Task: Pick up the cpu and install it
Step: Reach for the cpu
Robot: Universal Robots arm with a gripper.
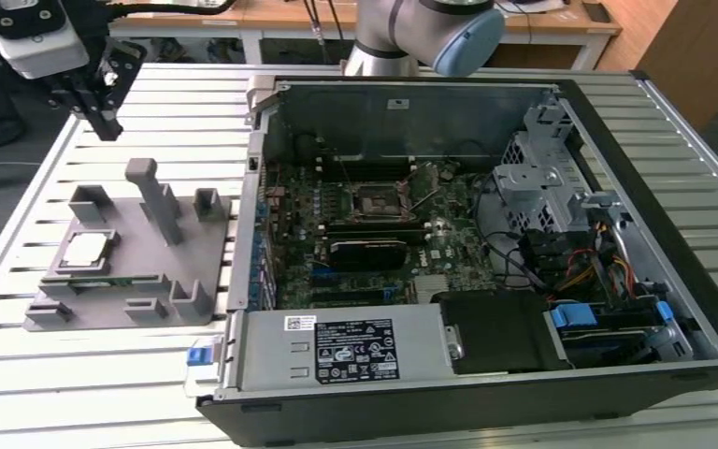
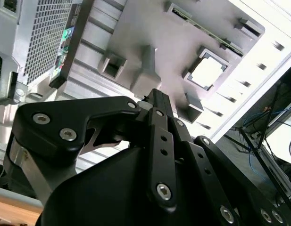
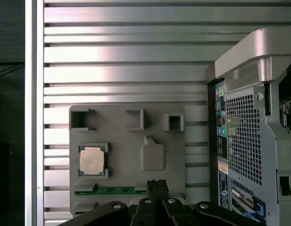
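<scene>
Cpu [image 1: 87, 251] lies flat, metal top up, in a square recess of the grey fixture [image 1: 147, 281]. The fixture stands on the slatted table [image 1: 35, 383], at the exterior view's left of the open case [image 1: 709, 309]. We find the gripper [image 1: 106, 120] hanging in the air near the fixture, clear of the cpu and touching nothing. In both wrist views its fingers [image 3: 153, 184] appear pressed together, with nothing between them. We note the socket [image 1: 378, 198] mid-board inside the case, well apart from the cpu.
</scene>
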